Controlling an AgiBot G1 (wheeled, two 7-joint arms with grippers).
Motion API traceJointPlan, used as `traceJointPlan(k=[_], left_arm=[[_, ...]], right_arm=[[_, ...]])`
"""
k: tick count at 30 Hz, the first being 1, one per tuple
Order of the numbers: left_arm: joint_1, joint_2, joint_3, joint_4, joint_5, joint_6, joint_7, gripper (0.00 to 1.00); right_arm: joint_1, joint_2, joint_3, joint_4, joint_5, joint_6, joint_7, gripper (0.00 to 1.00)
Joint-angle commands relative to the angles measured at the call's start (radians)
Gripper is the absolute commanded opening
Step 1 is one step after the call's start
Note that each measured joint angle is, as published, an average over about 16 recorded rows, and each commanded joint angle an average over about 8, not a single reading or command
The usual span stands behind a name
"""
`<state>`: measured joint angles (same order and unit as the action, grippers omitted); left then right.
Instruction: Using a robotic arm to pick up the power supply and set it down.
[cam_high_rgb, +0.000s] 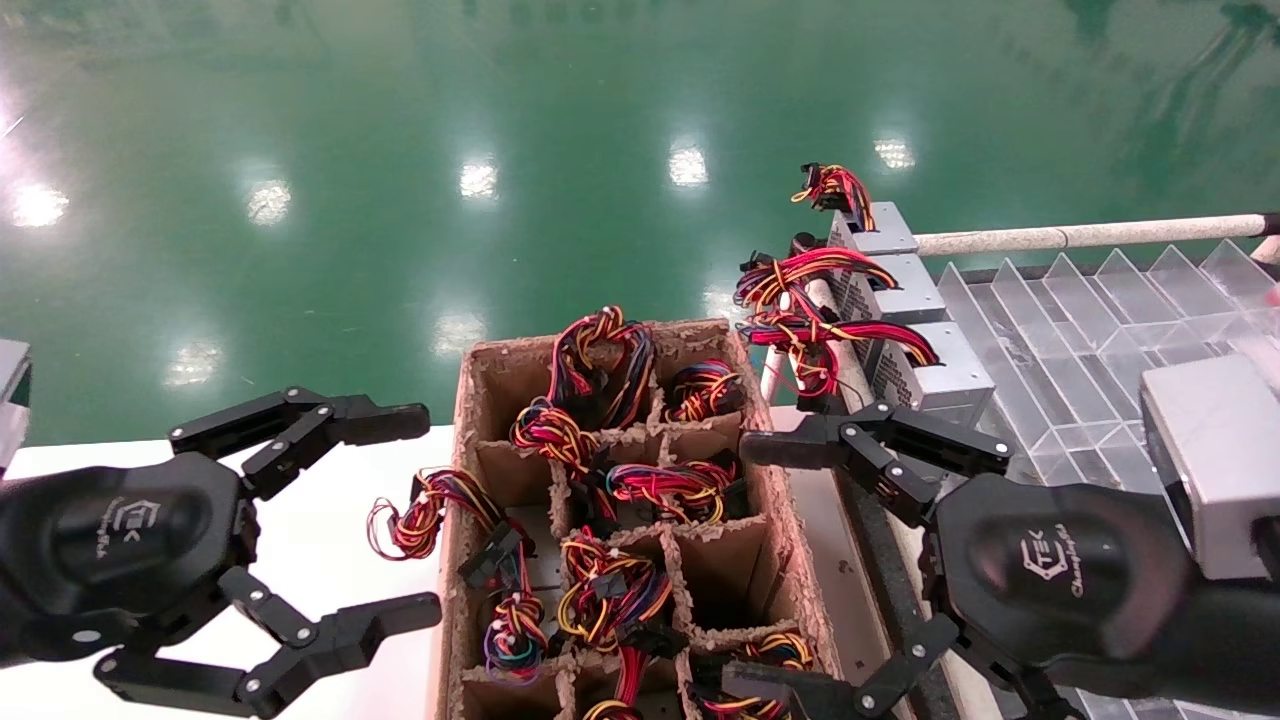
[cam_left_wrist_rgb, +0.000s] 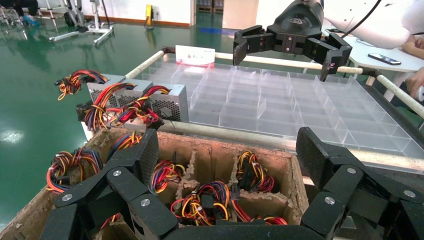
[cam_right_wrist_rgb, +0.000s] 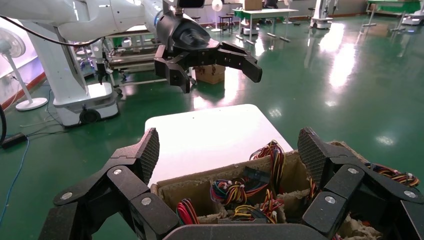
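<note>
Left gripper (cam_high_rgb: 400, 515): mine, spread wide and holding nothing; it hangs over the white table (cam_high_rgb: 330, 480), at nine o'clock from the box.
Right gripper (cam_high_rgb: 760, 565): mine too, fingers wide apart and empty; it hangs at the box's three o'clock edge, between box and tray.
Box (cam_high_rgb: 470, 400): brown cardboard, split into cells; I see bundles of red, yellow and black wires (cam_high_rgb: 610, 590) in most cells.
Power supplies (cam_high_rgb: 925, 350): three silver-grey boxes in a row at one o'clock from the box, on the far-left edge of the tray, perforated sides toward the box, wire bundles spilling over toward it. Neither of my grippers touches them.
Tray (cam_high_rgb: 1080, 330): clear plastic with dividers, at two o'clock from the box, beyond my right gripper.
Floor (cam_high_rgb: 400, 120): glossy green, at twelve o'clock.
</note>
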<state>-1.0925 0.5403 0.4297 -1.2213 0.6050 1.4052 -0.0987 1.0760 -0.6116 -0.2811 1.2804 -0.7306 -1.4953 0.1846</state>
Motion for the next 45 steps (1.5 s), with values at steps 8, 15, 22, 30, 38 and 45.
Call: traceJointPlan(k=[8,15,22,30,38,45], left_arm=[[0.0,0.0,0.0,0.0,0.0,0.0,0.0,1.0],[0.0,0.0,0.0,0.0,0.0,0.0,0.0,1.0],[0.0,0.0,0.0,0.0,0.0,0.0,0.0,1.0],[0.0,0.0,0.0,0.0,0.0,0.0,0.0,1.0],[0.0,0.0,0.0,0.0,0.0,0.0,0.0,1.0],[0.0,0.0,0.0,0.0,0.0,0.0,0.0,1.0]], right_arm=[[0.001,-0.001,-0.001,-0.001,0.001,0.0,-0.001,1.0],[0.001,-0.001,-0.001,-0.002,0.001,0.0,-0.001,1.0],[0.001,-0.001,-0.001,-0.002,0.001,0.0,-0.001,1.0],[0.002,-0.001,-0.001,-0.002,0.001,0.0,-0.001,1.0],[0.002,-0.001,-0.001,-0.002,0.001,0.0,-0.001,1.0],[0.002,-0.001,-0.002,-0.002,0.001,0.0,-0.001,1.0]])
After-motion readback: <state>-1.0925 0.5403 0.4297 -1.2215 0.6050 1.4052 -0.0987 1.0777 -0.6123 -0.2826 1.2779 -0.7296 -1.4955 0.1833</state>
